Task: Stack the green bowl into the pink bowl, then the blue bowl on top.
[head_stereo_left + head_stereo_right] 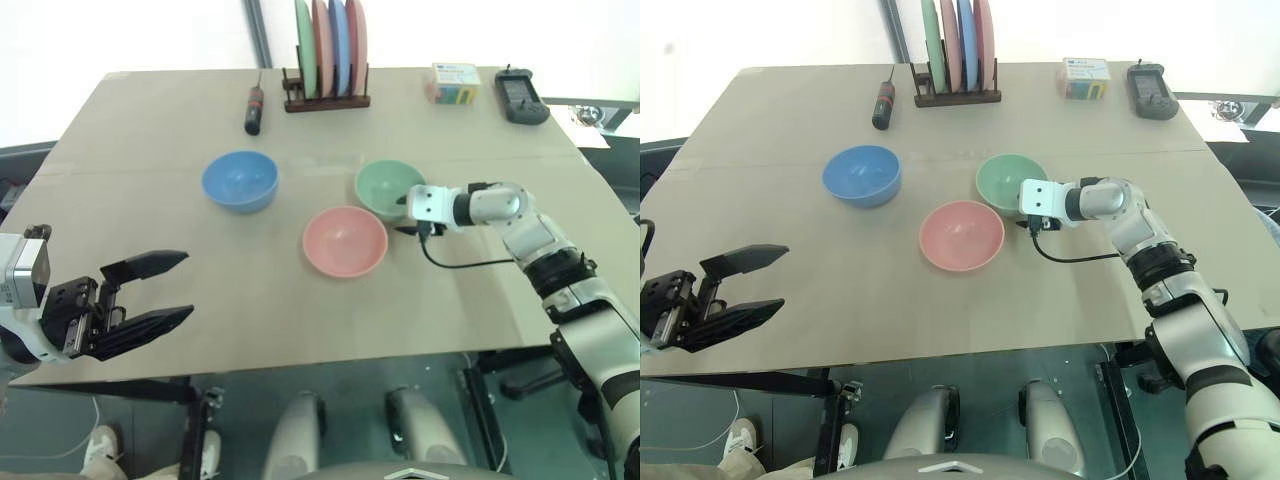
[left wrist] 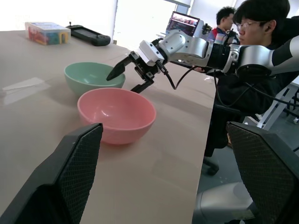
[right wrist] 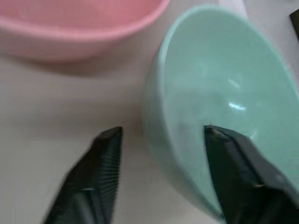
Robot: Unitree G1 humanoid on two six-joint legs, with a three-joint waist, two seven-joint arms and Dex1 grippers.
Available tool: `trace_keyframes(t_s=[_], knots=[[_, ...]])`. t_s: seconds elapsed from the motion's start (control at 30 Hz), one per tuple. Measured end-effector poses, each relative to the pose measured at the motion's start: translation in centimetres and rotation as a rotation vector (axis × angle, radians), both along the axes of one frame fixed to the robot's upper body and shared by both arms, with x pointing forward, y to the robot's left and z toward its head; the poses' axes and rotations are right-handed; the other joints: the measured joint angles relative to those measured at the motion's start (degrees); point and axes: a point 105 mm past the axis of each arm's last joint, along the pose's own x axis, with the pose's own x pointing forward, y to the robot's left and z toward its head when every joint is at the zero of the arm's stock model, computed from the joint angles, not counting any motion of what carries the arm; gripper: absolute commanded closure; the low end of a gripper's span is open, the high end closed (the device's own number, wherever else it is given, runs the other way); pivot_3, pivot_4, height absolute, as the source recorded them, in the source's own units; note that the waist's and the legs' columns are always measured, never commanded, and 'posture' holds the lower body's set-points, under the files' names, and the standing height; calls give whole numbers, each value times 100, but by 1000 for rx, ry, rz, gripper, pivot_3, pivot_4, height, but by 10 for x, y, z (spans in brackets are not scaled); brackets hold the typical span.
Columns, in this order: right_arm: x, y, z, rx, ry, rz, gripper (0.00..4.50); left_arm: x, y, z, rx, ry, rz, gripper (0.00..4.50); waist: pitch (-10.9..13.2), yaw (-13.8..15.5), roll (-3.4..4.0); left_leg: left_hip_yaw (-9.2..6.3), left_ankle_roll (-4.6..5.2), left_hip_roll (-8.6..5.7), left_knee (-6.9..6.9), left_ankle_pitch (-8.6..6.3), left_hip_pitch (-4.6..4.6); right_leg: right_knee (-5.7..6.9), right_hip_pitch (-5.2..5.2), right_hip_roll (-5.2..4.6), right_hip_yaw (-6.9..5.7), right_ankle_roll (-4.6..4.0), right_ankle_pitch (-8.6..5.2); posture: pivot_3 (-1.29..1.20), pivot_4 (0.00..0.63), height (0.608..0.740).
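Nothing is stacked yet: all three bowls sit apart on the table [image 1: 150, 150], each empty. The pink bowl [image 1: 345, 240] is nearest me in the middle, the green bowl [image 1: 388, 186] sits just beside it toward the far right, and the blue bowl [image 1: 240, 180] rests well apart on my left. My right gripper [image 2: 131, 78] is at the green bowl's near rim, its fingers straddling the wall, one finger [image 3: 233, 163] inside the bowl and the other [image 3: 100, 168] outside; there is a visible gap on the outer side, so I judge the pinch is not made and the bowl is not held. My left gripper [image 1: 150, 290] hangs spread wide and empty over the table's near left edge, far from the blue bowl. So I am at the very first step: I must clamp the green rim, lift the bowl and set it in the pink one, then bring the blue one over on top.
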Motion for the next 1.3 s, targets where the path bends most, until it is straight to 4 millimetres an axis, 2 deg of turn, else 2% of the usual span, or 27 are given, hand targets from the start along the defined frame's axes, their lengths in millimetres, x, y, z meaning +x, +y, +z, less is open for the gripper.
trace_keyframes(t_s=[0.03,0.1,0.13,0.27,0.37,0.5,0.57,0.63,0.73,0.83,0.87,0.9,1.0,1.17,1.23,1.3], knots=[[0,-1,-3,-7,4,3,3713,0,-2,0,0,-6,3,0,0,-8,0,0,0,0,0,0,0,0,0,0,0,0,0,0,150,740],[1,-2,-6,-18,5,5,4406,0,-3,0,-3,-9,8,0,0,-14,1,0,0,0,0,0,0,2,-1,0,0,0,1,0,150,740],[1,-2,-5,-19,-3,10,4477,1,-3,0,-6,-10,13,0,0,-19,1,0,0,0,0,0,0,3,-1,0,0,0,1,0,150,740],[2,-2,-1,-29,-26,21,4477,3,-4,-1,-13,-11,27,0,0,-32,0,0,0,0,0,0,3,7,0,1,1,0,1,0,150,740],[-3,2,18,9,-42,42,4477,7,-6,0,-21,-20,28,0,5,-27,7,-1,0,0,0,0,1,9,-1,1,1,3,2,0,150,740],[-34,13,71,130,-44,138,4477,11,-9,-2,-20,-24,26,0,5,12,8,-7,0,0,-4,0,2,9,-1,1,-3,20,12,0,150,740],[-60,31,81,173,-1,219,4477,13,-10,-5,-11,-22,32,0,3,7,5,-7,0,3,-5,0,5,10,0,3,-4,20,12,0,150,740],[-81,47,80,202,65,276,4477,14,-9,-7,-8,-21,39,0,4,12,6,-7,0,3,-4,0,7,13,0,3,-4,18,11,0,150,740],[-98,71,75,242,121,320,4477,17,-11,-9,-2,-13,40,0,3,15,5,-6,0,4,2,0,10,15,3,3,-4,0,-1,0,150,740],[-103,81,60,238,169,320,4477,19,-11,-9,-1,-16,39,0,0,42,0,-4,0,3,6,0,14,13,10,1,-4,-1,-1,0,150,740],[-103,82,51,222,185,308,3792,20,-11,-8,-2,-19,41,0,0,57,-1,-4,0,3,6,0,14,11,11,1,-4,-1,-1,0,150,740],[-102,81,37,198,219,291,3482,21,-11,-7,-1,-26,41,0,-1,77,-1,-1,0,2,6,0,14,11,11,0,-4,-1,-1,0,150,740],[-102,80,24,195,271,273,2244,22,-11,-6,0,-25,53,0,1,104,0,-1,0,3,4,0,13,12,8,1,-3,-2,-1,0,150,740],[-101,78,26,215,300,250,337,31,-7,-5,35,-17,127,0,0,106,0,-4,0,4,3,0,14,13,9,3,-4,-1,-1,0,150,740],[-100,76,37,264,289,230,162,40,-5,-5,65,-19,184,0,0,119,0,-5,0,3,3,0,14,13,9,3,-4,-1,-1,0,150,740],[-97,71,64,387,230,189,162,56,-1,-7,152,-49,302,0,0,133,-1,-7,0,2,3,0,13,12,10,3,-5,0,0,0,150,740]])
